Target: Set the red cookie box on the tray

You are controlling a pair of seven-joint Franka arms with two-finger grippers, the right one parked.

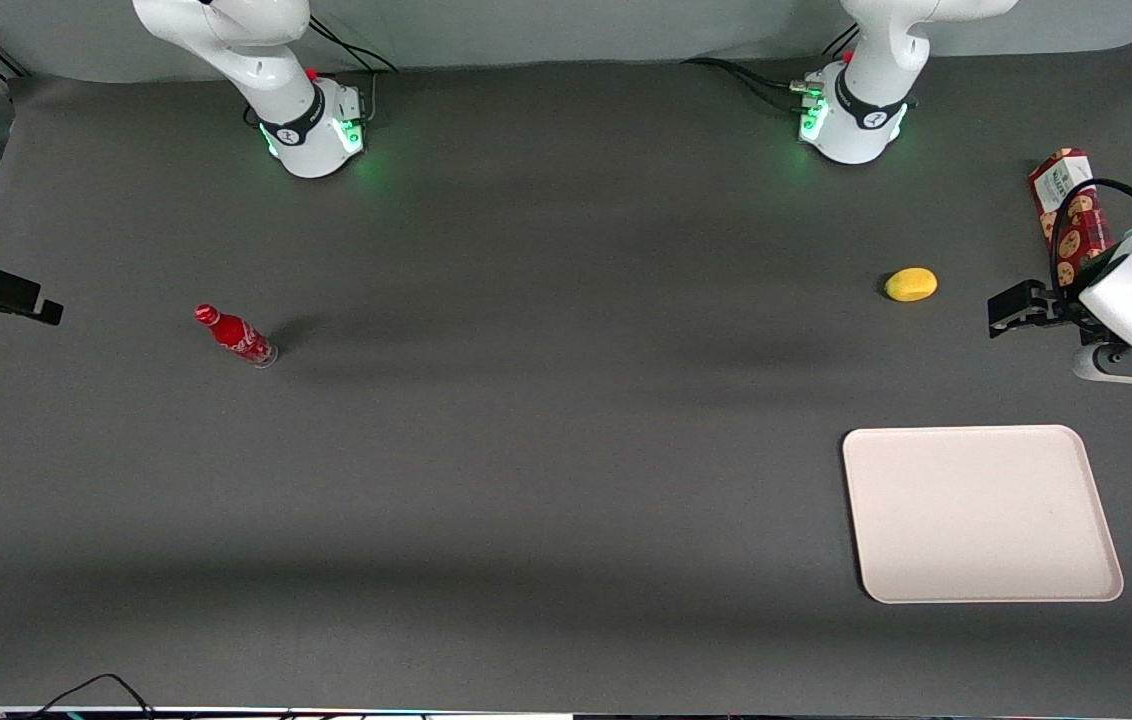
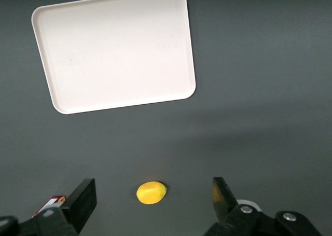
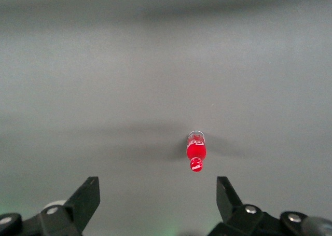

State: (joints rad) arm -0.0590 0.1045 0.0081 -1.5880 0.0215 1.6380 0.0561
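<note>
The red cookie box [image 1: 1069,215] lies flat near the working arm's end of the table, white label at its end farthest from the front camera; a cable and the arm cover part of it. Only a corner of the red cookie box [image 2: 50,204] shows in the left wrist view. The cream-white tray [image 1: 981,512] sits nearer the front camera, with nothing on it, and the tray [image 2: 114,49] shows whole from the wrist. My left gripper [image 1: 1011,305] hovers open between box and tray, holding nothing. In the wrist view the gripper [image 2: 153,184] has its fingers wide apart, high above the table.
A yellow lemon [image 1: 911,284] lies on the dark table beside the gripper, and in the wrist view the lemon [image 2: 151,192] shows between the fingers. A small red bottle [image 1: 236,336] stands toward the parked arm's end.
</note>
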